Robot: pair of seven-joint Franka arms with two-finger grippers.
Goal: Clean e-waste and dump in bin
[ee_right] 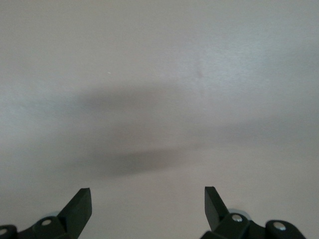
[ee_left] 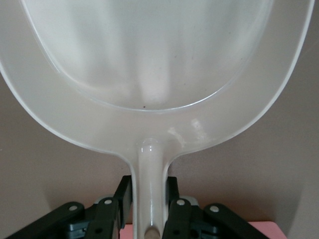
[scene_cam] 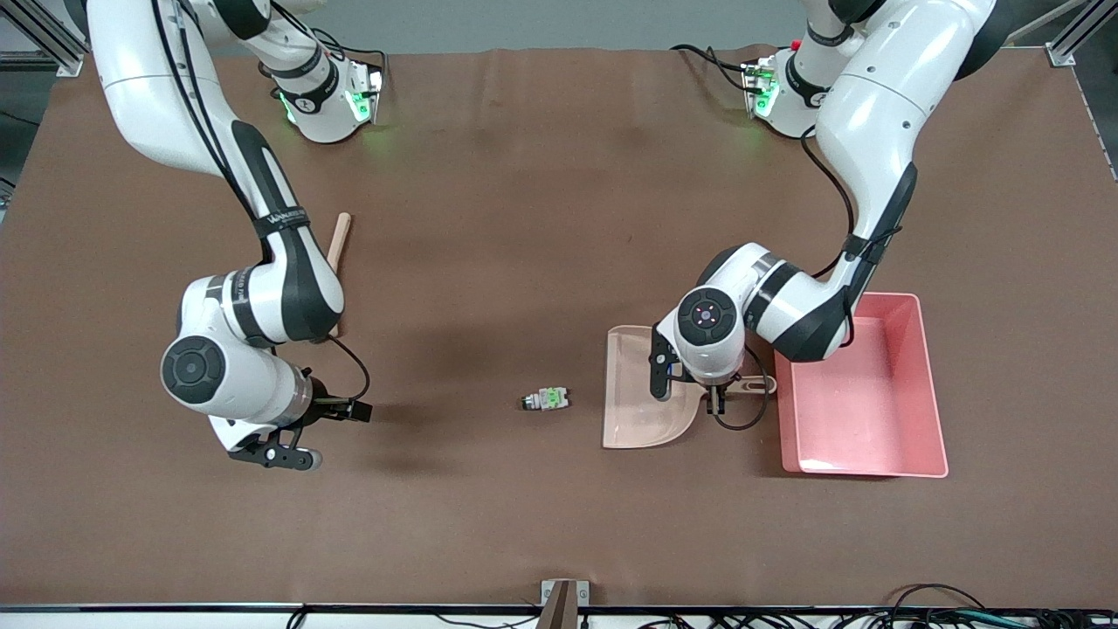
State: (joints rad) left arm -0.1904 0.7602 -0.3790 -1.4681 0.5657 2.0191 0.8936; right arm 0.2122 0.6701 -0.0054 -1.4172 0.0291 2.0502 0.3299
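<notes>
One piece of e-waste, a white block with a green face (scene_cam: 546,399), lies on the brown table between the two grippers. The dark reddish-brown piece is not in view. The pink bin (scene_cam: 908,454) stands toward the left arm's end, empty. My left gripper (scene_cam: 716,400) is shut on the handle (ee_left: 148,164) of the beige dustpan (scene_cam: 642,397), which is held up off the table beside the bin with its mouth toward the block. The pan (ee_left: 149,59) is empty in the left wrist view. My right gripper (scene_cam: 293,456) is open and empty over bare table; its fingers (ee_right: 79,206) stand wide apart.
A beige brush handle (scene_cam: 340,236) lies toward the right arm's end, farther from the front camera than my right gripper; the right arm covers its other end. A corner of the bin (ee_left: 271,230) shows in the left wrist view.
</notes>
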